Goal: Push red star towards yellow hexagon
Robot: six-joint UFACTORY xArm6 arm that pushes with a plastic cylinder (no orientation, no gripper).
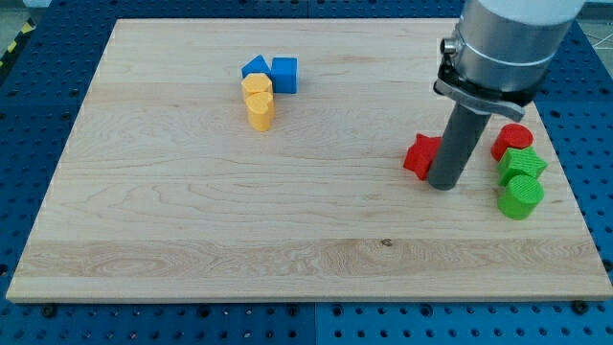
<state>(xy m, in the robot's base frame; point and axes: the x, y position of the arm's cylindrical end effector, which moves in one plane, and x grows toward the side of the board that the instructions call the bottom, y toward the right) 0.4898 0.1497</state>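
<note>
1. Nearest the view's bottom among the blocks, a green cylinder [520, 196] is seen to the right of my tip [443, 185], apart from it.
2. A green star-like block [522, 165] is found just above that cylinder, touching it, also on the tip's right.
3. A red cylinder [512, 140] is placed above the green pair, up and to the right of the tip.
4. The red star [420, 155] is located just left of the rod and slightly above the tip, touching the rod or very nearly so.
5. No jaws are carried by the arm; only a straight dark rod is shown, so no open or closed state can be told.
6. The yellow hexagon [257, 86] and a yellow heart-like block [260, 109] are set far to the tip's upper left, touching each other.
7. A blue triangular block [255, 68] and a blue cube [284, 74] are seen just above the yellow pair.
8. All are borne by the wooden board [192, 220].
</note>
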